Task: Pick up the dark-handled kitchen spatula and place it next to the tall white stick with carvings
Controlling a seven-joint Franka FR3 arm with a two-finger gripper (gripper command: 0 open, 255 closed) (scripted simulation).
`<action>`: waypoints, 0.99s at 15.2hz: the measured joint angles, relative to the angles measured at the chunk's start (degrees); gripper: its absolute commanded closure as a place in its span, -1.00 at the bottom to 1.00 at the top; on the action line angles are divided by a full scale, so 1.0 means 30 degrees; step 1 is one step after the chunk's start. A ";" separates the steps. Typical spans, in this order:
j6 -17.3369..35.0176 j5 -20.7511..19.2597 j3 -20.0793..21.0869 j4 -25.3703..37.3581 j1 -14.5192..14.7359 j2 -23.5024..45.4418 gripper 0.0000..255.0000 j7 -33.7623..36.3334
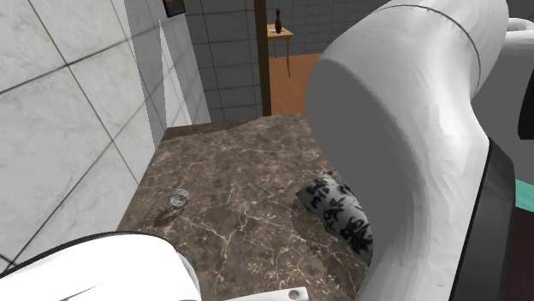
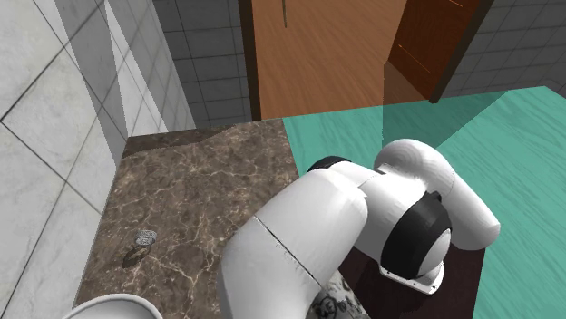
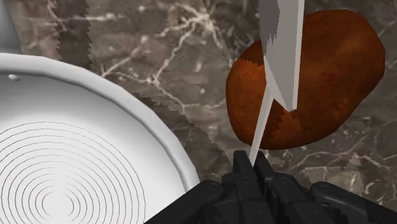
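Note:
In the wrist view my gripper [image 3: 254, 167] is shut on the thin pale neck of the spatula [image 3: 280, 44]. Its flat grey-white blade sticks out ahead of the black fingers [image 3: 243, 167], and its handle is hidden in the hand. Beneath the blade lies a rounded reddish-brown lump [image 3: 324, 76] on the marble counter [image 3: 178, 57]. A white cylinder with black markings [image 1: 338, 214] lies on the counter beside the arm in the shoulder view, and its end peeks out as the marked white cylinder [image 2: 337, 304] under the arm in the second exterior view.
A white round dish with ringed grooves [image 3: 76, 159] sits close beside the gripper. A small silvery ring-shaped object [image 1: 180, 197] rests near the tiled wall [image 1: 68, 111]. The big white arm link [image 1: 402, 145] blocks much of the counter. A wooden door [image 2: 317, 54] stands behind.

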 measured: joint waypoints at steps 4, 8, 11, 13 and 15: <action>0.0354 0.0016 -0.0107 -0.0222 -0.0044 0.0036 1.00 -0.0032; 0.0917 0.0113 -0.0187 -0.0781 -0.0133 -0.0154 -1.00 -0.0070; 0.0011 0.0259 -0.0094 -0.1364 -0.0123 -0.0326 -1.00 -0.0047; -0.0140 0.0285 -0.0074 -0.1479 -0.0127 -0.0365 -1.00 -0.0044; -0.0555 0.0272 -0.0096 -0.0824 0.0072 -0.0060 -1.00 -0.0051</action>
